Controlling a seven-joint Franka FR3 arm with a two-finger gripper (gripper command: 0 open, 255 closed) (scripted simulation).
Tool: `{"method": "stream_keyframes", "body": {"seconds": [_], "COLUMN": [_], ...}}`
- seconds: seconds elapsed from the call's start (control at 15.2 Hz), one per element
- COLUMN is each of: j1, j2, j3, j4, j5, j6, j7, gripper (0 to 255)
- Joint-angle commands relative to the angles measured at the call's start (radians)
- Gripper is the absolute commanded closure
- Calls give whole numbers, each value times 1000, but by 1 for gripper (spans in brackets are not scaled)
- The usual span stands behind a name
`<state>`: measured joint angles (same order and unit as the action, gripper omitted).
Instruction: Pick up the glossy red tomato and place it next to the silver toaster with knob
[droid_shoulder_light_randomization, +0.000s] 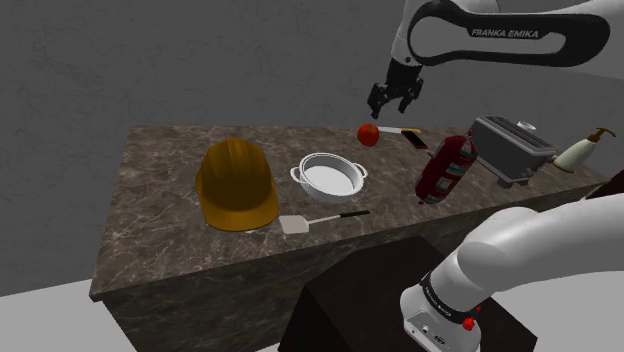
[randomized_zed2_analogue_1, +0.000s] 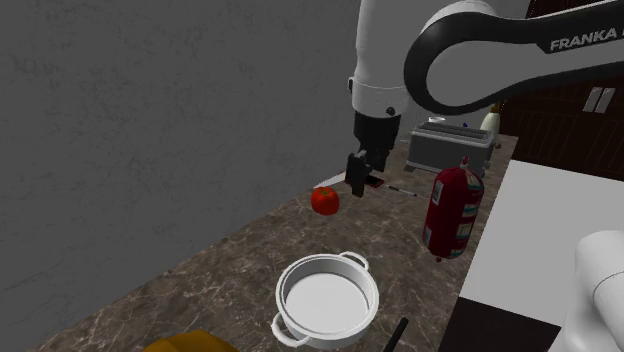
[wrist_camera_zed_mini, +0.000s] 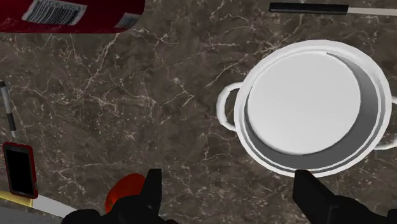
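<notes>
Approach step: the end effector, fingers apart and empty, hangs above the red tomato, which rests on the tabletop near its back edge, well apart from the silver toaster. In the wrist view the tomato lies just outside one finger. The next move therefore likely calls for a sideways centring, then descent and closure.

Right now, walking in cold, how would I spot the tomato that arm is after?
Find the dark marbled counter, then its far edge by the grey wall, just below the black gripper. There sits the tomato, beyond the white pot. It is small, round and glossy red, unlike the long red fire extinguisher nearby.
</notes>
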<state>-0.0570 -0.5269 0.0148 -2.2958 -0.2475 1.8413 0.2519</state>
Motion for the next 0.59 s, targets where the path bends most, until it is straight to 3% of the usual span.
{"method": "stream_keyframes", "body": {"seconds": [0.0, 0.53], "j1": [-15, -66], "j2": [80, 413], "j3": [25, 87], "j4": [26, 161], "j5": [-52, -299], "j6": [25, 72], "j7": [34, 196], "gripper": [0, 0]}}
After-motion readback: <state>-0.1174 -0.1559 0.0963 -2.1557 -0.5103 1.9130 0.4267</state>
